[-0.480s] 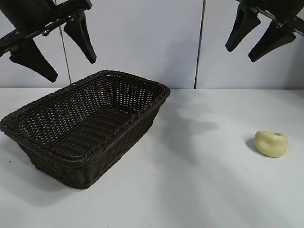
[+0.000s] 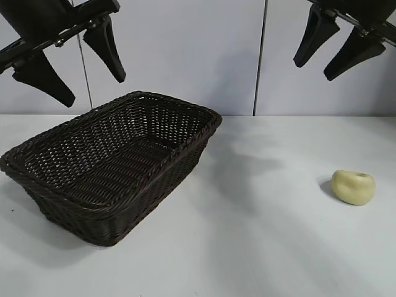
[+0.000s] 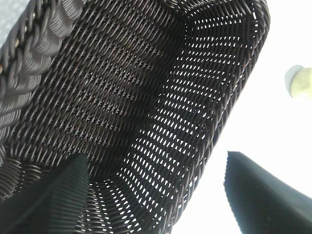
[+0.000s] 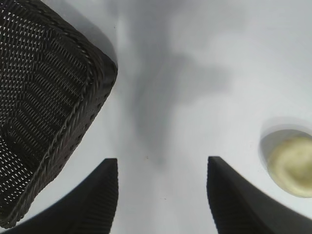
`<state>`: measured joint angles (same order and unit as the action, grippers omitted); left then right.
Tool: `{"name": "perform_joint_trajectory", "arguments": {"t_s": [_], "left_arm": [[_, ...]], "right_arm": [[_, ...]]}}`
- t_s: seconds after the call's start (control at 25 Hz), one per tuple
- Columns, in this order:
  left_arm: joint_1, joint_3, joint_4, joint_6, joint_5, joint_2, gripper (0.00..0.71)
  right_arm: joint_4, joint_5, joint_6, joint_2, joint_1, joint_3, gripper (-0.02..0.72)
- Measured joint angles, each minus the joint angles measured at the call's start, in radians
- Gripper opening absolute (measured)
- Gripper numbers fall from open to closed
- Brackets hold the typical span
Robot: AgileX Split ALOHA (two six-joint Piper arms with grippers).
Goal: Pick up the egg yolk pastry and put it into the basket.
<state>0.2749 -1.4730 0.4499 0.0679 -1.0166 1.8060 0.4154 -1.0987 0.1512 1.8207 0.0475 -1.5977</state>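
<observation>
The egg yolk pastry [image 2: 353,187] is a small pale yellow lump on the white table at the right. It also shows in the right wrist view [image 4: 292,165] and the left wrist view [image 3: 302,82]. The dark brown wicker basket [image 2: 37,179] stands at the left, empty; it also shows in the left wrist view [image 3: 122,97] and the right wrist view [image 4: 44,107]. My left gripper [image 2: 96,90] hangs open high above the basket. My right gripper [image 2: 312,71] hangs open high above the table, up and left of the pastry. Both are empty.
The white table [image 2: 260,235] runs between the basket and the pastry. A pale wall with a vertical seam [image 2: 260,55] stands behind.
</observation>
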Motion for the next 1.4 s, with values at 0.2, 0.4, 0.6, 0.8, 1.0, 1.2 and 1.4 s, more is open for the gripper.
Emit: {"name": "perform_joint_trajectory", "arguments": {"t_s": [0.2,0.4,0.6,0.8,1.0,1.2,1.4], "left_arm": [[0.0,0.0,0.0,0.0,0.0,0.0,0.561],[0.0,0.0,0.0,0.0,0.006,0.0,0.561],[0.0,0.0,0.0,0.0,0.045,0.0,0.561],[0.0,0.0,-0.005,0.054,0.041,-0.001,0.561],[0.0,0.0,-0.106,0.14,-0.036,-0.041,0.561],[0.0,0.0,-0.152,0.16,-0.117,-0.126,0.561],[0.0,0.056,-0.157,0.193,-0.129,-0.228,0.561]], "right_arm": [[0.0,0.001,0.0,0.0,0.0,0.0,0.402],[0.0,0.001,0.0,0.0,0.0,0.0,0.402],[0.0,0.001,0.0,0.0,0.0,0.0,0.402],[0.0,0.001,0.0,0.0,0.0,0.0,0.402],[0.0,0.001,0.0,0.0,0.0,0.0,0.402],[-0.001,0.001,0.0,0.0,0.0,0.0,0.402],[-0.003,0.002,0.0,0.0,0.0,0.0,0.402]]}}
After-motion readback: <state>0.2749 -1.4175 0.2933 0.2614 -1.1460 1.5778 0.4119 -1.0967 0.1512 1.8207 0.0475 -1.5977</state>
